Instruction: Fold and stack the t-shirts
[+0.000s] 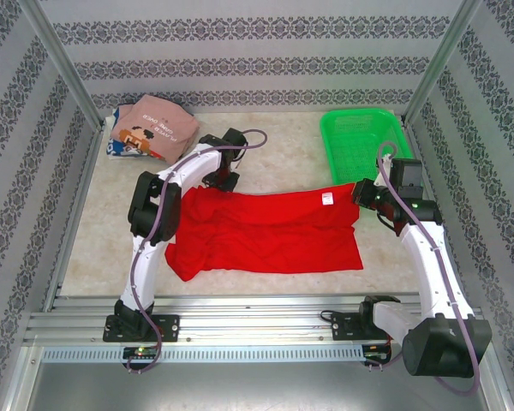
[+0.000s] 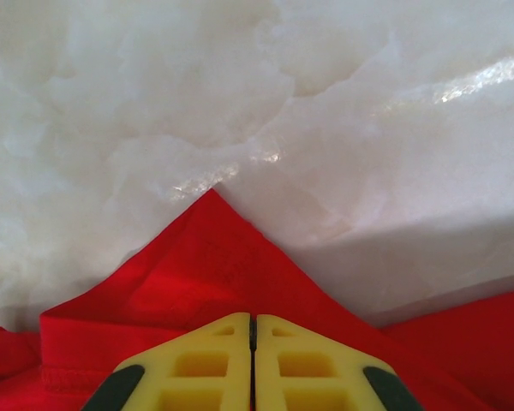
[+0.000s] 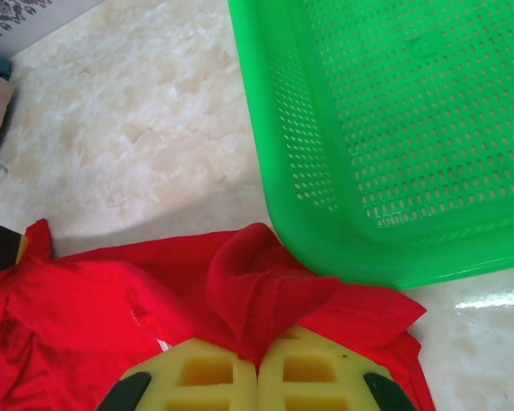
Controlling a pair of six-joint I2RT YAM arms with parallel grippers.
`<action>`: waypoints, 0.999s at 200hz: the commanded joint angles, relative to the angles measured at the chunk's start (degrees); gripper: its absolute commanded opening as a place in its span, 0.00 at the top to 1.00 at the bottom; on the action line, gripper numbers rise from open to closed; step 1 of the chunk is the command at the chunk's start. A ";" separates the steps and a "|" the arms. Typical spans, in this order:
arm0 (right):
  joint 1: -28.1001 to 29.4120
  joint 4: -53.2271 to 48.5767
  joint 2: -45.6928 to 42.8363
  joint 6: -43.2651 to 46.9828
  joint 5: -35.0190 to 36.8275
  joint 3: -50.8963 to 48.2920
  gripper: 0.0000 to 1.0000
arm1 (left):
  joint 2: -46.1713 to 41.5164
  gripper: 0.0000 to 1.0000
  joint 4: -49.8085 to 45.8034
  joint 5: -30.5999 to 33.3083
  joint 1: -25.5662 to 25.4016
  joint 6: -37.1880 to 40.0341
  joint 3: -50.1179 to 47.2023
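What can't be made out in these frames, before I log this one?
- Left wrist view: the left claw is shut over the red t-shirt; its own fingers hide whether cloth is pinched.
- Top view: the white-blue shirt is mostly covered by the pink shirt.
- Top view: the neck label print is too small to read.
- Right wrist view: the green basket is cut off by the top and right edges.

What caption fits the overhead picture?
Left gripper and right gripper pinch the red t-shirt at its far edge; folded shirts and green basket sit beyond.
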State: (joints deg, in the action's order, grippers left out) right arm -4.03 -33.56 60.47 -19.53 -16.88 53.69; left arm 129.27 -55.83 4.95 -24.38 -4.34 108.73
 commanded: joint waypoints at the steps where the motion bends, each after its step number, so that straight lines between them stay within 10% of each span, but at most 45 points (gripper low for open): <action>1: -0.45 1.03 -0.77 0.55 0.98 -0.63 1.00 | -3.13 0.96 -1.32 0.39 -0.57 0.36 -1.08; 115: -0.45 1.60 -1.10 0.19 1.23 -0.35 1.00 | -18.08 1.00 7.11 2.24 0.91 -1.20 -7.48; 200: -0.32 10.11 -0.06 -4.33 -6.32 12.12 1.00 | -46.01 1.00 18.10 1.26 8.70 -1.13 -6.85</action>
State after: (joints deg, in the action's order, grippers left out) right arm -4.03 -29.61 59.57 -21.65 -19.11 58.83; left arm 90.87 -43.18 6.33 -18.61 -5.02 97.97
